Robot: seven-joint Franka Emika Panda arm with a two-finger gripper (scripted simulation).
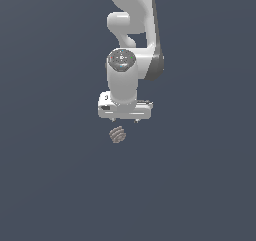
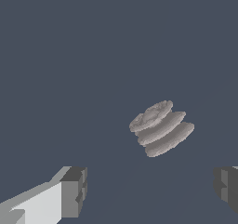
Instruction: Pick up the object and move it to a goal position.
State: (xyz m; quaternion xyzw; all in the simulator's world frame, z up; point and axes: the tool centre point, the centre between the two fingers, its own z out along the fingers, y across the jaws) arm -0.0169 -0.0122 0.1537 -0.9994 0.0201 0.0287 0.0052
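The object [image 1: 117, 134] is a small brown-grey lump with pale ridges, lying on the dark grey floor just below the white gripper in the exterior view. In the wrist view the object [image 2: 161, 128] shows as stacked tilted ridged discs, apart from both fingers. My gripper [image 2: 151, 190] is open and empty, with one fingertip [image 2: 74, 192] and the other fingertip [image 2: 226, 187] set wide apart. In the exterior view the gripper [image 1: 125, 120] points down and its fingers are mostly hidden under the hand.
The white arm [image 1: 132, 30] rises from the top of the exterior view. The dark grey floor [image 1: 55, 175] surrounds the object on all sides.
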